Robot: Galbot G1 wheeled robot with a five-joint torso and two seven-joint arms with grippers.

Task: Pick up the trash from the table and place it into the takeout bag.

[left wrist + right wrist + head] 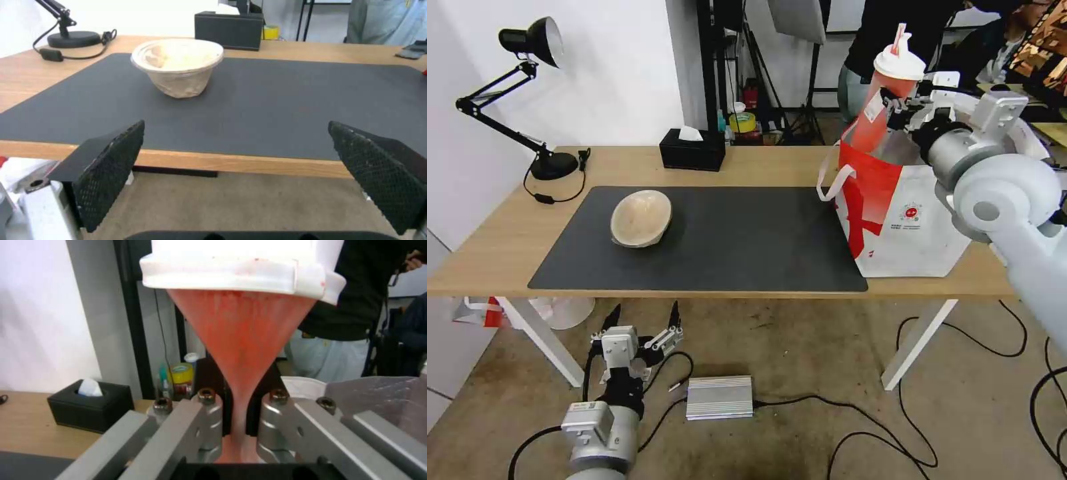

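Left end effector (644, 325): parked low in front of the tabletop (487, 253), fingers spread wide, empty.
Pulp bowl (641, 218): empty, tilted on the dark mat (740, 240).
Right end effector (908, 103): clamped on the red paper cup (884, 107), squeezing its body, above the takeout bag (907, 220).
Advice: likely best to lower the cup inside the foil lining (378, 396) before letting go.

White wall (614, 67), brown floor (800, 347), black desk lamp (527, 100)
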